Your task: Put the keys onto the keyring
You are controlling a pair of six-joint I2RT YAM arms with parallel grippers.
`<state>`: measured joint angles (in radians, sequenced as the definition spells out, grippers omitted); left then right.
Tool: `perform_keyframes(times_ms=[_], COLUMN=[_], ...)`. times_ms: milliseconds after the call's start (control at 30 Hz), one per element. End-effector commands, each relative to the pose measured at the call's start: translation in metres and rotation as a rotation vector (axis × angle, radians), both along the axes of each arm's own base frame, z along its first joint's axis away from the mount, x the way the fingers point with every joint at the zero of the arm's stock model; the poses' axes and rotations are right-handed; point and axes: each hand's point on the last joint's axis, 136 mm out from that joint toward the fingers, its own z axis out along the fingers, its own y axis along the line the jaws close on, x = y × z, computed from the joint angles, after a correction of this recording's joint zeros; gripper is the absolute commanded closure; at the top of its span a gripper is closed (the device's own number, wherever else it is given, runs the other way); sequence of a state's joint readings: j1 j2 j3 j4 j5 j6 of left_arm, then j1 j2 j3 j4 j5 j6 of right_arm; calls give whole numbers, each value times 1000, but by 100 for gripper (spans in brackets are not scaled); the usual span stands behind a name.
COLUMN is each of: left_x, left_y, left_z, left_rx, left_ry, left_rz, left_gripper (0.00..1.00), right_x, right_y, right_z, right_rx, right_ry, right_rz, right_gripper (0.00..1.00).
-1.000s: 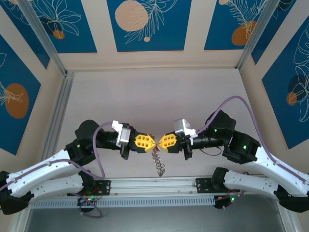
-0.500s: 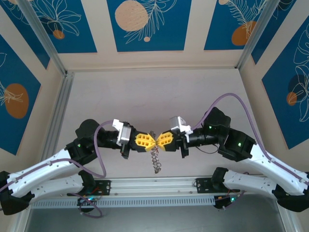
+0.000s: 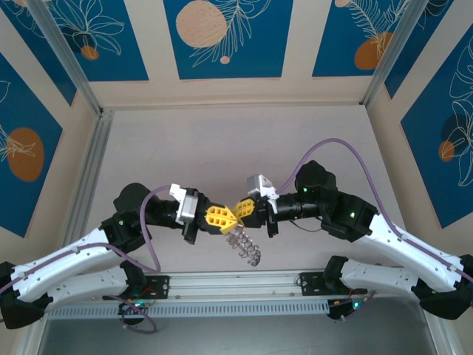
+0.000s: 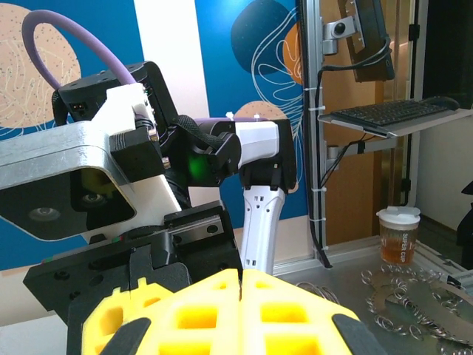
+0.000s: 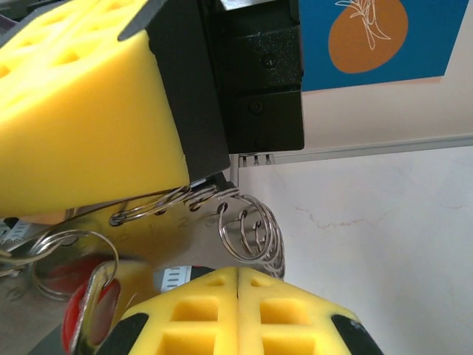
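Both pairs of yellow fingers are pressed fully together. The left gripper (image 3: 232, 217) pinches the keyring (image 5: 247, 231), whose wire loops run out from under its finger. The right gripper (image 5: 238, 279) meets it tip to tip; whether it grips anything cannot be told. Linked wire rings hang below as a silvery bunch above the table (image 3: 222, 140), a red-headed piece (image 5: 87, 319) among them. Only a key or so is in view; what remains is unclear.

White-and-black arms (image 3: 74, 260), purple cables (image 3: 334, 140), yellow left claw (image 3: 233, 219), yellow right claw (image 3: 240, 210) (green lights (image 3: 352, 215))
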<state>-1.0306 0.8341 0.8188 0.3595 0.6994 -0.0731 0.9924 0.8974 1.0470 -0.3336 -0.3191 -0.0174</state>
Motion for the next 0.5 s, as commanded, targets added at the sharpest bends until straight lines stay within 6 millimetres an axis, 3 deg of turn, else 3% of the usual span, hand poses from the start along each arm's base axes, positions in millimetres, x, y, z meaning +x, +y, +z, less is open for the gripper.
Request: perform_keyframes(times_ms=[0,200,267,400,467], left_x=[-6,-6,-7,-5,-3], left_y=[10,12,13,14,18], left_z=[14,13,13,7,6], left_rx=[-60,-52,-48,7,18], left_ry=[-40,-37,-36,-31,-31], left_rz=[-11,-6,-9,10,40], left_gripper=[100,100,100,100,100], right_x=[2,0,0,3,6], right_y=[-8,-19,-22,-30,-34], right_z=[17,26,26,22,18], right_rx=[42,82,85,80,72], right_ry=[-26,-56,-64,-77,-82], right_rz=[-36,-65,-76,-117,-151], right_gripper=[100,100,95,70,63])
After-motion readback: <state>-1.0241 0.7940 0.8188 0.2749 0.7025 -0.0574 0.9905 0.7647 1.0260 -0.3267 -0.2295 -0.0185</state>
